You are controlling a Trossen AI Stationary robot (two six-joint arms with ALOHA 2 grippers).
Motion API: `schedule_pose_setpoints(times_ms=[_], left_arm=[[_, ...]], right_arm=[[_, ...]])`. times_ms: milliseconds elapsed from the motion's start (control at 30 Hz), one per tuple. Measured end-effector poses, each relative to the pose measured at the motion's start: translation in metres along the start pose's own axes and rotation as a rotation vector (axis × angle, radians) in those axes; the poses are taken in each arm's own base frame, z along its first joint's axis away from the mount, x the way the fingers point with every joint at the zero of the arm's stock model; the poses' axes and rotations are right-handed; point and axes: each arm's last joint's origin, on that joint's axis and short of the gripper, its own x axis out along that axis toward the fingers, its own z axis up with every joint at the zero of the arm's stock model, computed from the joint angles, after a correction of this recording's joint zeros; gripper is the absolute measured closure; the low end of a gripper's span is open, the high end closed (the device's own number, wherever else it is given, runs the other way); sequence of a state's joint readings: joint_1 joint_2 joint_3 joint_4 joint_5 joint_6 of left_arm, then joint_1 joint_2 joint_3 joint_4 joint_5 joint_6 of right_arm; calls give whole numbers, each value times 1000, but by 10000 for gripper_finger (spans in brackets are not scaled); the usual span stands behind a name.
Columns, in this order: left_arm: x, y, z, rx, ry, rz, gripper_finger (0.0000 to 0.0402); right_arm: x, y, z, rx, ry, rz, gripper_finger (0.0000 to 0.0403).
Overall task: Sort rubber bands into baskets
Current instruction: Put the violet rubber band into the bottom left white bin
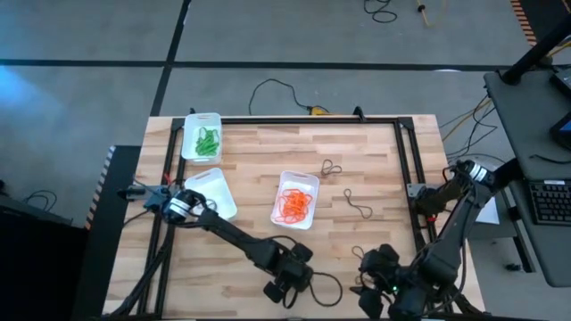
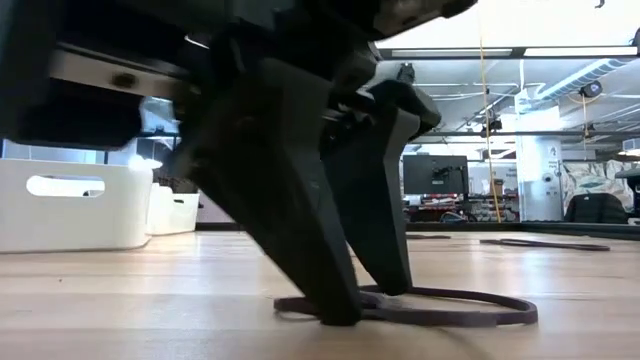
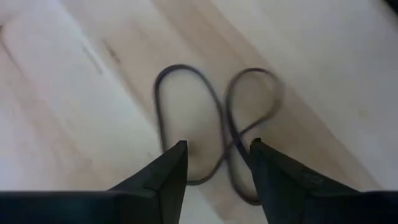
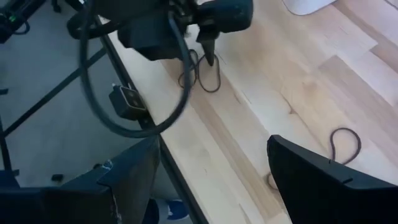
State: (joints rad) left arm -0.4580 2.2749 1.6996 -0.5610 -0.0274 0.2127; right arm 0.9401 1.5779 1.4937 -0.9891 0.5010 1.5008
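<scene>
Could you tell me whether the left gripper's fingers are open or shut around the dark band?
Open: the left gripper straddles the dark rubber band, fingertips on the table, gap visible between them.

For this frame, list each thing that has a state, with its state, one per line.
left gripper: down at the table's near edge, fingers astride a dark rubber band, not yet closed on it.
right gripper: open, holding nothing, raised near the table's near edge.
tray with green bands: holds green bands.
tray with orange bands: holds orange bands.
third tray: contents not discernible.
three loose dark bands: lying unsorted on the table.
</scene>
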Motion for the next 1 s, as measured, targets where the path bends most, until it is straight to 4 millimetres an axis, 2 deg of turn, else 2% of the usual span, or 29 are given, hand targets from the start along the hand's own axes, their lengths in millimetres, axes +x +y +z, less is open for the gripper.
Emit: schedule_pose_setpoints(times_ms=[233, 500, 700, 833, 1000], left_arm=[[4, 9, -5, -14, -1, -55, 274], [14, 0, -9, -101, 37, -95, 391], [11, -1, -9, -134, 56, -92, 399], [-1, 0, -13, -207, 120, -53, 401], [-22, 10, -28, -318, 261, -15, 401]], right_arm=[[-5, -4, 2, -14, 1, -15, 117], [-4, -6, 3, -34, 2, -36, 117], [-9, -8, 5, -50, 5, -30, 117], [-22, -11, 12, -46, -1, -4, 117], [-37, -21, 21, -51, -54, -15, 117]])
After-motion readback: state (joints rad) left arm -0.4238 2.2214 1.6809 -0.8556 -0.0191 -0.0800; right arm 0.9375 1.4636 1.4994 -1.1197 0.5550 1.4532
